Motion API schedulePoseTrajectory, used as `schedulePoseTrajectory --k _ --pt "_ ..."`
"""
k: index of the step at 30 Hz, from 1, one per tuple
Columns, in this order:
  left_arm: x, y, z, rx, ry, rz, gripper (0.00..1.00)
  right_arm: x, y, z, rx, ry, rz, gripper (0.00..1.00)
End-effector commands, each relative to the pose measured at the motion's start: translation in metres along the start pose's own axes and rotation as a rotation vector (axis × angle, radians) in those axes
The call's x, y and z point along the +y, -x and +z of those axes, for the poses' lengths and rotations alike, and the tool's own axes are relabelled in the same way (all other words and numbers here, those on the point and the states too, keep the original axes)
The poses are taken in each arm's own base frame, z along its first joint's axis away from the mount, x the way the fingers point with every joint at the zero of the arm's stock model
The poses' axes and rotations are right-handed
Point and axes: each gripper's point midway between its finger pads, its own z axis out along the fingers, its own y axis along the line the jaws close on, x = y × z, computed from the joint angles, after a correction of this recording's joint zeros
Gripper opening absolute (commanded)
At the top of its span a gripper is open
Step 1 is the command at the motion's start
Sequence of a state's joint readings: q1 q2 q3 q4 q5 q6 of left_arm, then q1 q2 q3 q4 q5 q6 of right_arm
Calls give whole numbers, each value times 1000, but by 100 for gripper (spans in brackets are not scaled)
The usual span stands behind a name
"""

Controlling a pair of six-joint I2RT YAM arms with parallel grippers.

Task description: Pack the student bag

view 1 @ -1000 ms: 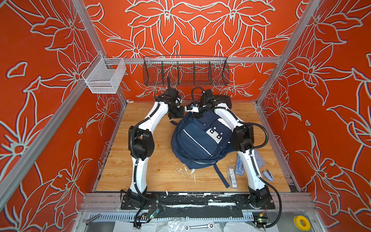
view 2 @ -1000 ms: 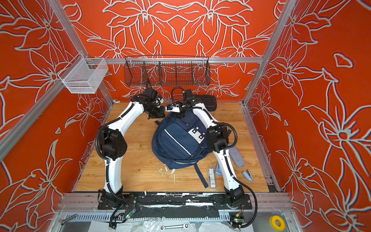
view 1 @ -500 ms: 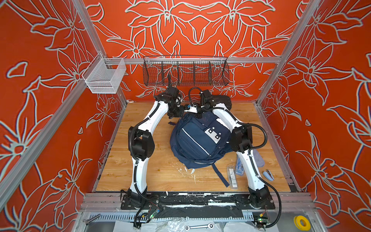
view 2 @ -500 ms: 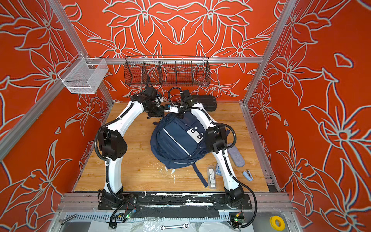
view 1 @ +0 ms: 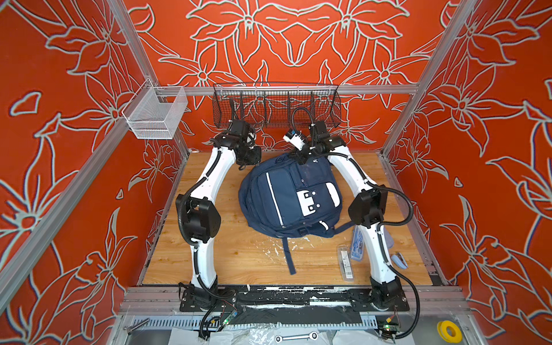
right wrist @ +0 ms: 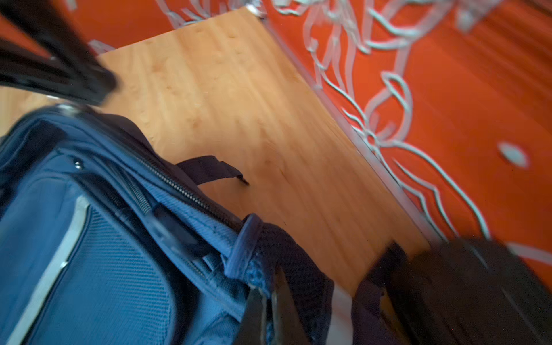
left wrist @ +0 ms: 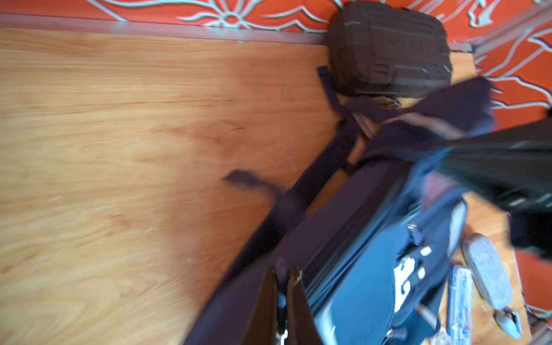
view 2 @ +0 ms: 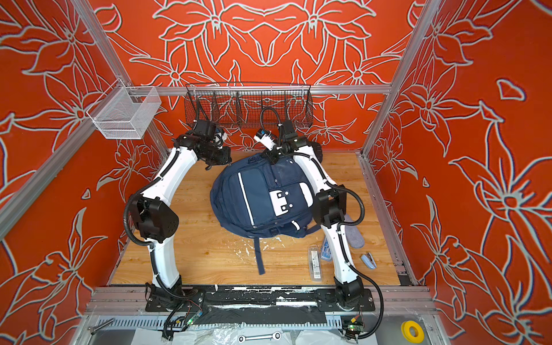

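The student bag is a navy backpack with white stripes and a white patch, lying front-up mid-table. In the top views, my left gripper is at its upper left edge. In the left wrist view, that gripper is shut, with a small dark tab of the bag pinched between its tips. My right gripper is at the bag's top end. In the right wrist view it is shut on blue fabric of the bag beside the carry handle.
A black hard case lies by the back wall behind the bag. A clear pencil box, a blue box, a stapler and a grey pouch lie front right. A black wire basket and a white one hang on the rail.
My right gripper has closed on the top of the bag. The bag has shifted a little to the left. The left gripper has stayed shut.
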State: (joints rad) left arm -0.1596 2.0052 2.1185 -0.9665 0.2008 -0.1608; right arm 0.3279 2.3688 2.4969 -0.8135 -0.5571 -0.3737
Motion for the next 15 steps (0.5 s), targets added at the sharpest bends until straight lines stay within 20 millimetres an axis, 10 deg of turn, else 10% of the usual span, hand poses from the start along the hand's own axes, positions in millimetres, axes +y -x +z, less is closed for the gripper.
schedulePoseTrajectory --k 1,11,15 --pt "33 -4 -28 -11 119 -36 0 -48 19 -71 -86 -156 292 0" --pt "31 -5 -42 -61 105 -85 0 -51 -4 -121 -234 -245 515 0" --pt "-2 3 -54 -116 -30 -75 0 -13 -3 -133 -315 -168 294 0"
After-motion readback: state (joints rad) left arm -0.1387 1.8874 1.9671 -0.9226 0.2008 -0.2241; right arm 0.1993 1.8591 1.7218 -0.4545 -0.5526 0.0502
